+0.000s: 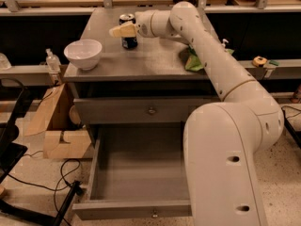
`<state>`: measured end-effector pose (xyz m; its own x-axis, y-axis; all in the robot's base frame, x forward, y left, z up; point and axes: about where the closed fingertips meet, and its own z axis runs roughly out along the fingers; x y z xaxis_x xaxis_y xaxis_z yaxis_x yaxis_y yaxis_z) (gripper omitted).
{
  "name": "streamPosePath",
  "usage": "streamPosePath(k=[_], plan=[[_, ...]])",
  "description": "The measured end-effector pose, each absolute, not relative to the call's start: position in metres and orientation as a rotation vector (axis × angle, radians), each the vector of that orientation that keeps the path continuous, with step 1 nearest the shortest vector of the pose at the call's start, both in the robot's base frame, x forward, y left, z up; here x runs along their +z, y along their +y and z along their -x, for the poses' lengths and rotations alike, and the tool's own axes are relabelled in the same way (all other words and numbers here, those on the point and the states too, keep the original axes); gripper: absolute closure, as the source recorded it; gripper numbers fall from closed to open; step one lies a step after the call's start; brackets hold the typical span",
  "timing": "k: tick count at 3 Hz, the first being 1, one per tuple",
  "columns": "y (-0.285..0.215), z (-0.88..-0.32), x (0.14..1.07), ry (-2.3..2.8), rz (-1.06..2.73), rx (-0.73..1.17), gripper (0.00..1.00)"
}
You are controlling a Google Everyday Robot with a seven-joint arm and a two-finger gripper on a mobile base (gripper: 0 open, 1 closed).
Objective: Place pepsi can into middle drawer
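Claw at the can: a knock or a slip is the risk.
The white bowl (84,53) sits at 8 o'clock from the pepsi can (129,42). The can stands upright just left of the middle of the cabinet top (141,65), long axis vertical, silver top up. My claw (120,30) lies against its middle on the bowl side; I cannot tell whether it pinches the can. I judge a loose or off-centre hold could tip it toward the bowl, or drop it short of the open middle drawer (131,209) at 6 o'clock.
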<state>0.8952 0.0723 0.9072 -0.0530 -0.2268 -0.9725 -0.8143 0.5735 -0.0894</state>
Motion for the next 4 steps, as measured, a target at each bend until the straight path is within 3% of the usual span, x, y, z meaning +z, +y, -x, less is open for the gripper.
streamPosePath(k=[3, 4], plan=[[0.083, -0.895, 0.902, 1.593, 0.909, 0.615, 0.88], [0.088, -0.894, 0.904, 1.591, 0.919, 0.615, 1.00]])
